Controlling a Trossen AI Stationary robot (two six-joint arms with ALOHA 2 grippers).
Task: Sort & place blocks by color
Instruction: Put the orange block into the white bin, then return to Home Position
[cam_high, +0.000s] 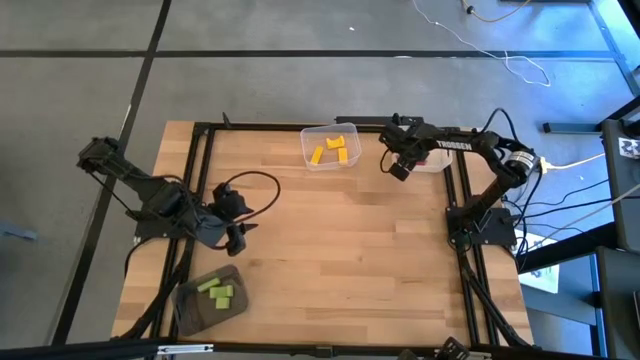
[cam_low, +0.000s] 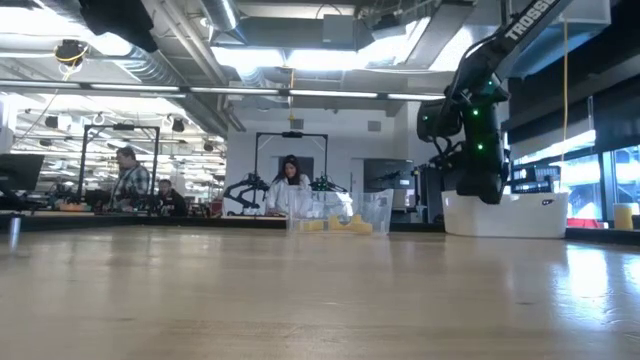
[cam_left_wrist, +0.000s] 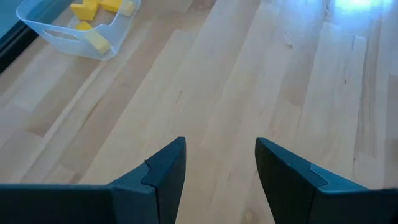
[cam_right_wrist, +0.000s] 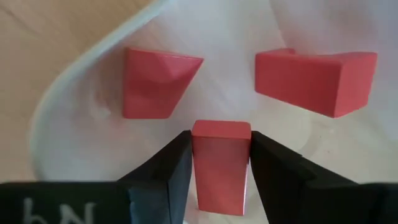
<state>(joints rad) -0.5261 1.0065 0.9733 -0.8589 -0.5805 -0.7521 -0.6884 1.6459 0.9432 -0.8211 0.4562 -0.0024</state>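
While your right pincer (cam_right_wrist: 219, 163) pinches the last red block (cam_right_wrist: 220, 167) above the white bin (cam_right_wrist: 74, 99), left pincer (cam_left_wrist: 220, 168) gapes empty, sorting nearly done.

A robotics lab in an open industrial hall: a pale wooden worktable (cam_high: 330, 240) framed by black metal rails stands on grey concrete floor, exposed silver ceiling ducts (cam_low: 180, 60) run overhead, and people sit at distant cluttered benches (cam_low: 140, 195) bearing other dark robot arms (cam_low: 245, 190).
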